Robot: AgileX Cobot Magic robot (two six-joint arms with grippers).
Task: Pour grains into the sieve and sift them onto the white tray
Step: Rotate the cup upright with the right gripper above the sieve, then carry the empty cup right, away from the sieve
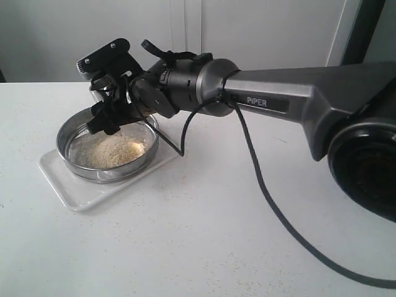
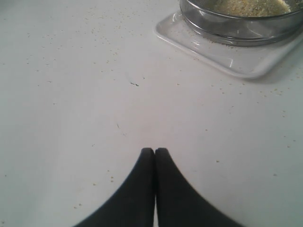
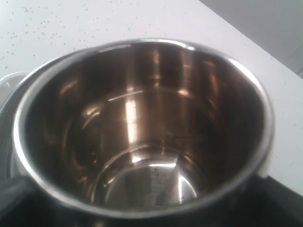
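Note:
The sieve (image 1: 116,174), a wide steel ring with grey mesh, sits on the white tray (image 1: 73,193) at the left of the table. A heap of golden and pale grains (image 1: 119,150) lies in it. My right gripper (image 1: 113,106) reaches across and hangs over the sieve's far rim, shut on a small steel cup (image 3: 142,118). The cup is tipped, and its shiny inside shows empty in the right wrist view. My left gripper (image 2: 155,151) is shut with nothing in it, low over bare table. From there the sieve (image 2: 236,29), grains (image 2: 251,5) and tray (image 2: 227,59) lie ahead.
The right arm's dark body (image 1: 297,102) spans the table from the right, and its black cable (image 1: 260,179) hangs down to the tabletop. Stray grains (image 2: 102,26) are scattered on the white table around the tray. A pale wall stands behind.

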